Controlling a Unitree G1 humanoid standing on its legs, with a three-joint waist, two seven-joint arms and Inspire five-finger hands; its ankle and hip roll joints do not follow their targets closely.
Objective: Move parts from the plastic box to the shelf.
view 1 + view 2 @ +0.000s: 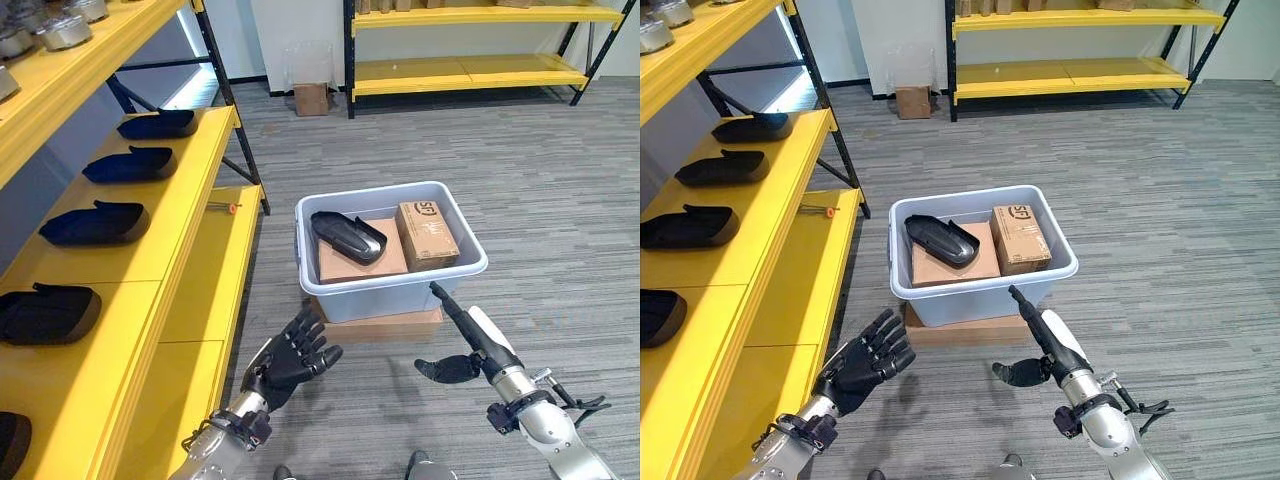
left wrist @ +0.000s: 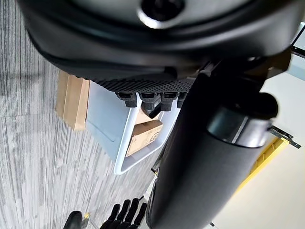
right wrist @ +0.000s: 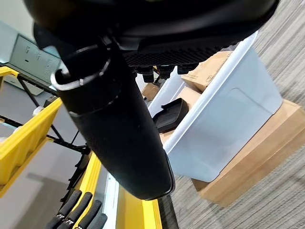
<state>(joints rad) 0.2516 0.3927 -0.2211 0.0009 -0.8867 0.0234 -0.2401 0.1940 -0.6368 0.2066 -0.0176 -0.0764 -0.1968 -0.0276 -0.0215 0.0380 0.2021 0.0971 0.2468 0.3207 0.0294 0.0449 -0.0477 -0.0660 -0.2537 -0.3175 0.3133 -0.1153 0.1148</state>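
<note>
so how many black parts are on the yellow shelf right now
5: four lie in a row along the middle level, and a fifth shows partly at the near edge. More may lie out of view.

Print on carton (image 1: 427,234) in plastic box (image 1: 391,292), reads "SF".

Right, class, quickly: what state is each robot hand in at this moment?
Left hand: open, fingers relaxed, holding nothing.
Right hand: open, fingers straight, holding nothing.

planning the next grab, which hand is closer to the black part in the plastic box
Left, though only by a little. The left hand hangs open below the box's near-left corner, the side where the black part lies. The right hand is open at the plastic box's near-right corner.
</note>
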